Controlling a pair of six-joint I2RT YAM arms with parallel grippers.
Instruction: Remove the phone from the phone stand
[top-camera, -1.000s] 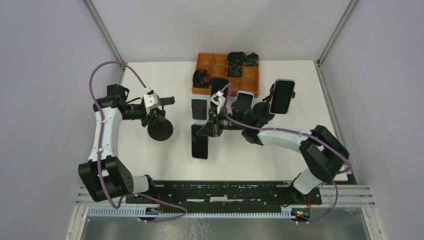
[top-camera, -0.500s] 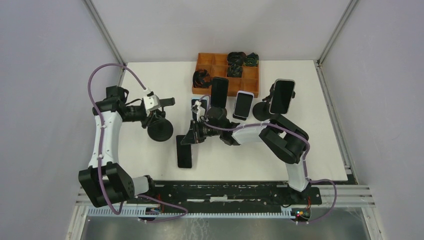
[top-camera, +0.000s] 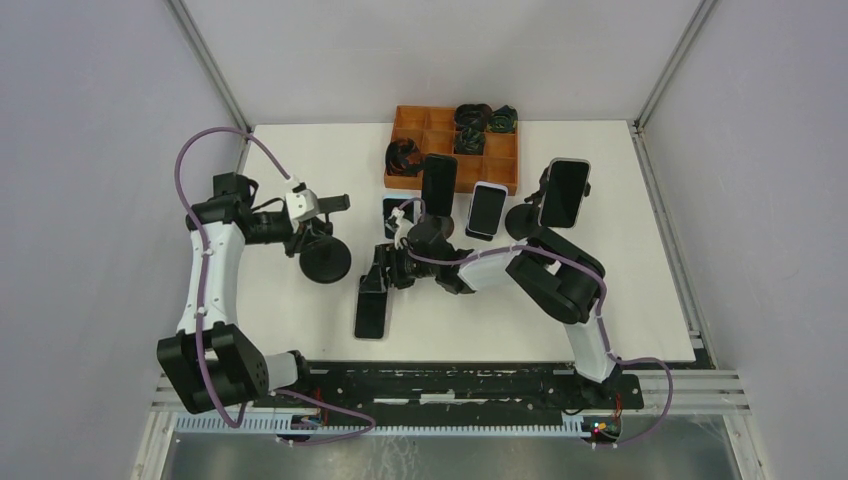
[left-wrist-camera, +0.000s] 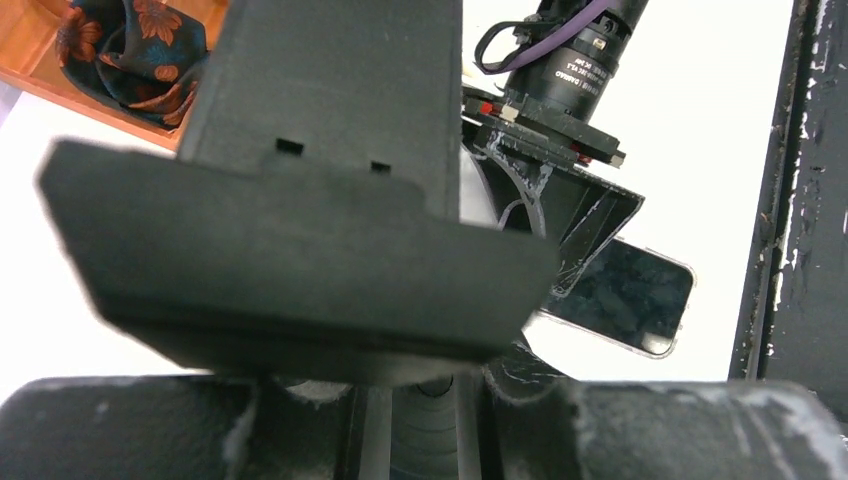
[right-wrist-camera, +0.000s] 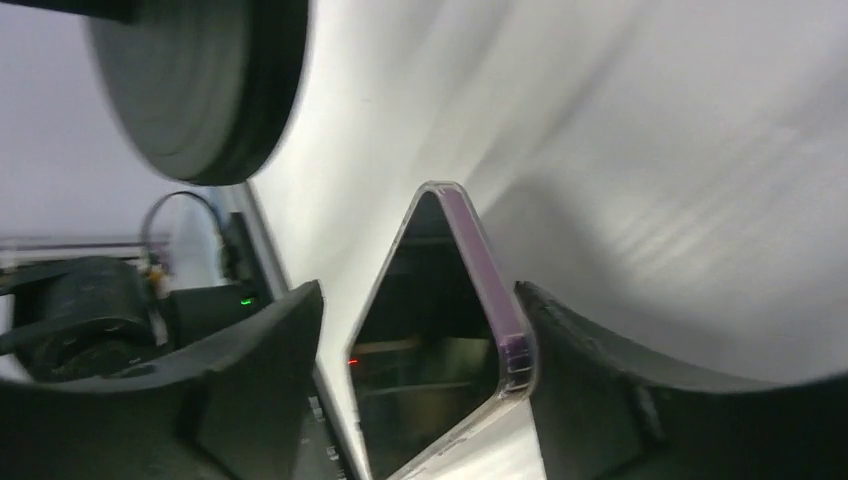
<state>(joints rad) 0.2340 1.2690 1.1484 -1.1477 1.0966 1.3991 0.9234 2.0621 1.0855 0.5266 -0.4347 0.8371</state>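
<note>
**Item:** phone (top-camera: 372, 308), a dark glass slab in a clear, purple-edged case.
**Location:** off the phone stand (top-camera: 326, 263), between the fingers of the right gripper (top-camera: 388, 272). Its far end appears to rest on the table (top-camera: 600, 180).
**Right gripper:** jaws opening around the phone's two long edges.
**Left gripper** (top-camera: 312, 232)**:** clamped on the stand, which sits just beneath it.
**Handling (judged):** rigid and fairly light, with a fragile face and a case rim likely grippier than the glass. Best held across the long edges near the middle.

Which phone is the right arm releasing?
The dark phone nearest the arm bases, between the right gripper's jaws. The other phones sit farther back by the orange tray.
</note>
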